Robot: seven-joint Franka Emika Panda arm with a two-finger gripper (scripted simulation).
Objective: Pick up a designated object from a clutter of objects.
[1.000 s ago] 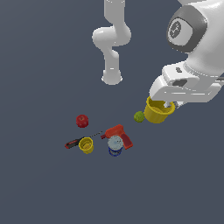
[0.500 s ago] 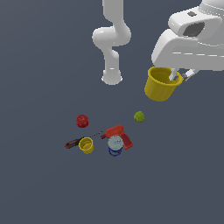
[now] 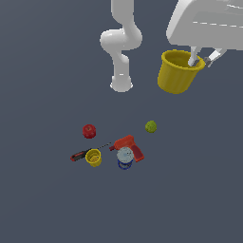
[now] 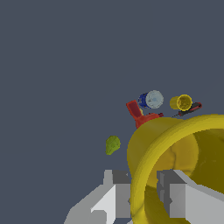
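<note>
The designated object, a large plain yellow cup (image 3: 177,71) with a thick rim, hangs high above the floor at the exterior view's right. My gripper (image 3: 202,59) is shut on its rim, one finger inside and one outside. The wrist view shows the cup (image 4: 175,166) close up, its rim pinched between my grey fingers (image 4: 118,192). The rest of the clutter lies far below: a red apple (image 3: 89,131), a green pear (image 3: 151,126), a red drill (image 3: 128,146), a blue-white can (image 3: 125,157), a smaller yellow cup (image 3: 93,157) and a red-black screwdriver (image 3: 81,154).
The arm's white base (image 3: 121,83) stands on the dark floor behind the clutter. In the wrist view the green pear (image 4: 113,144), can (image 4: 151,99), drill (image 4: 138,113) and small cup (image 4: 181,103) show beyond the held cup.
The gripper has risen steadily with the large yellow cup, lifting it from beside the green pear on the floor to high in the air. The other items have stayed put.
</note>
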